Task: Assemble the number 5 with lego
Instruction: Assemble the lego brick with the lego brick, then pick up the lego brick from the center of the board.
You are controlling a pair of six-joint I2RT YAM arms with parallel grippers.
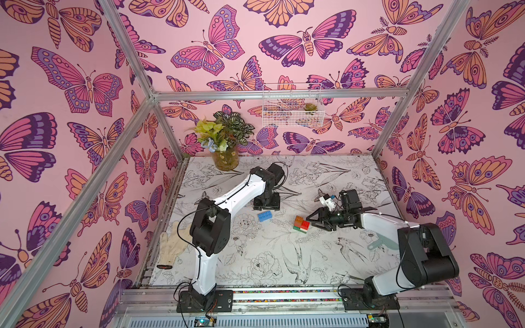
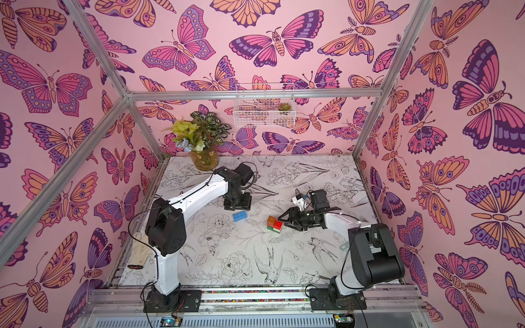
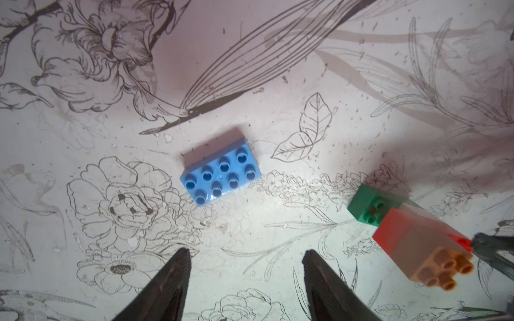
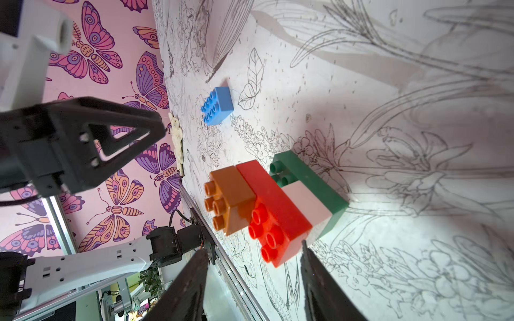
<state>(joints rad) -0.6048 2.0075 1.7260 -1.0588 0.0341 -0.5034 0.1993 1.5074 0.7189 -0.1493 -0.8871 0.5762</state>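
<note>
Right beside the stack (image 4: 278,200) of orange, red, white and green lego, the right gripper (image 4: 254,247) sat with jaws apart, gripping nothing.
Blue brick (image 4: 218,105) lay alone near that stack, studs up; left gripper (image 3: 246,251) hovered close to it, spread and empty.

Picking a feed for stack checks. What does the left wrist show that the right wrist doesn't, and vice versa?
Left wrist only: the empty gap between the open left gripper fingers, with the blue brick beyond it, studs up.
Right wrist only: the white brick between red and green; the glove; the wall; the open right gripper at red's end.
Both: blue brick, plus orange, red and green stacked.
</note>
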